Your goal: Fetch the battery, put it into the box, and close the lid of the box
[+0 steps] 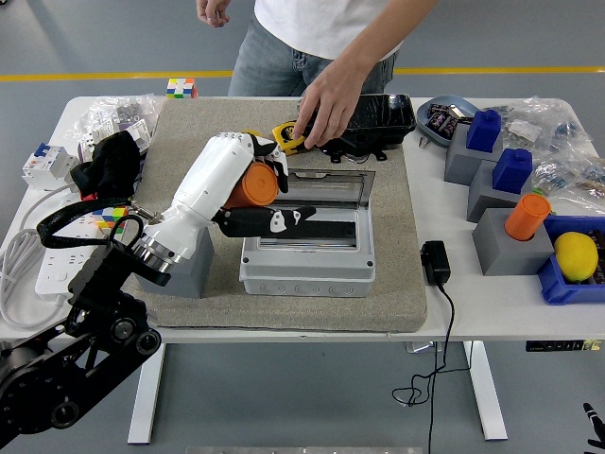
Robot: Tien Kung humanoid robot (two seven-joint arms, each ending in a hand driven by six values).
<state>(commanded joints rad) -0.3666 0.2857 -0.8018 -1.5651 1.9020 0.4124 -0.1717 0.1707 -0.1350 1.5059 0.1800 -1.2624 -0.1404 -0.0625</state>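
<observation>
Head view: the orange cylindrical battery [251,186] is held in the left hand [248,194], whose white and black fingers [274,220] curl around it, directly above the left part of the grey box [307,265]. The battery is clear of the box and not yet inside it. The box sits at the middle of a beige mat [397,284] with its transparent lid [326,183] raised upright at the far side, leaving the dark interior exposed. The left arm enters from the lower left and crosses over a grey block [189,270] just beside the box. At the far side a person's hand [326,106] rests on a yellow tape measure [287,138], next to a black case [364,115]. On the right of the table, well apart, a second orange cylinder [527,216] stands in another grey block [510,244], near a lemon [575,255] in a blue bin [558,284].
</observation>
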